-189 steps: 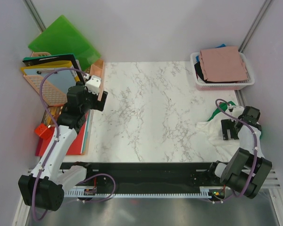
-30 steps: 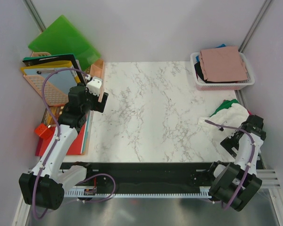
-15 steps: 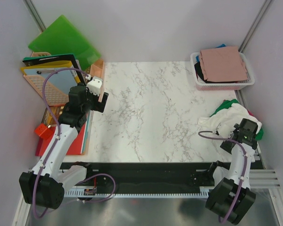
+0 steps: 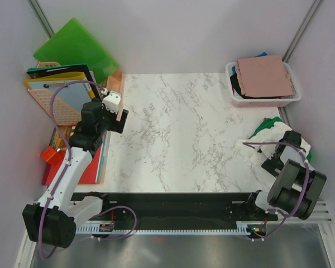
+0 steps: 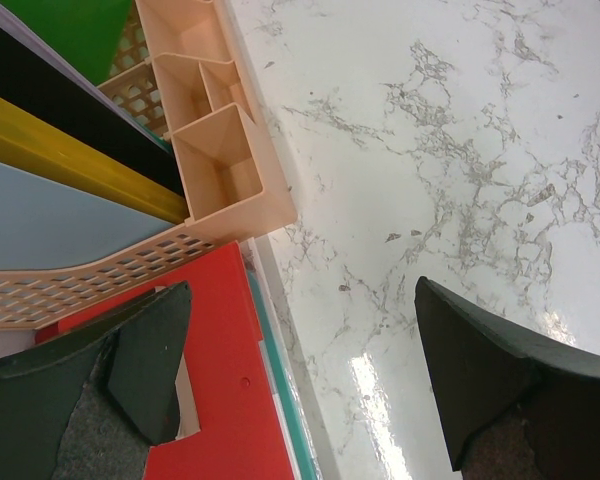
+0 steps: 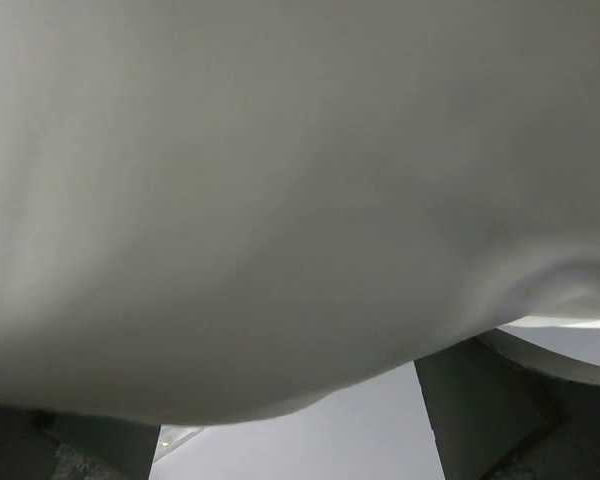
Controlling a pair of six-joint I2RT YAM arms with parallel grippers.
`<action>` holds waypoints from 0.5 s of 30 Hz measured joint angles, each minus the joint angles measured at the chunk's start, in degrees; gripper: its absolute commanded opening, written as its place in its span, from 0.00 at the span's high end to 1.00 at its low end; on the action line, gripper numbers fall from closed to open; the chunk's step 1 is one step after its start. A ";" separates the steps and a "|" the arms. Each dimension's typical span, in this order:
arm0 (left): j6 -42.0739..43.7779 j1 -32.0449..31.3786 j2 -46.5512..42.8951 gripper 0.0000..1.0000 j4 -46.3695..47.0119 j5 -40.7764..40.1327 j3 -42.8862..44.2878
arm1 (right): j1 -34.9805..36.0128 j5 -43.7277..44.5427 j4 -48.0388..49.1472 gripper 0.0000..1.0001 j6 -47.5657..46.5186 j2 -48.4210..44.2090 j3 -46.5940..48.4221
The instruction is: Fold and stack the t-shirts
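L gripper [image 5: 300,335]: jaws wide apart, over table [image 4: 178,128] left edge, by red folder [image 5: 225,400]. R gripper [image 4: 280,156]: jaws spread, against crumpled white t-shirt [image 4: 268,142], near right; green t-shirt [image 4: 264,125] at its far edge. Pink t-shirt [image 4: 265,75] folded, in far-right basket [image 4: 237,101].

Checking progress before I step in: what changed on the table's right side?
The right hand has moved in against the crumpled white cloth t-shirt, open, with nothing clamped. The shirt has bunched up but is still near the table's right edge. The left hand, open at the left edge, and the white plastic basket of folded shirts stayed put.
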 measured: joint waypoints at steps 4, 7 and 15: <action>0.00 0.00 -0.20 0.00 -0.02 -0.11 0.00 | 0.00 1.97 1.22 0.04 3.41 3.98 2.75; 0.02 0.00 -0.26 0.00 0.00 -0.13 0.00 | -0.09 2.29 2.47 0.05 5.09 4.74 3.41; 0.04 0.02 -0.11 0.00 0.00 -0.11 0.00 | -0.11 0.92 7.17 0.93 6.99 4.76 3.02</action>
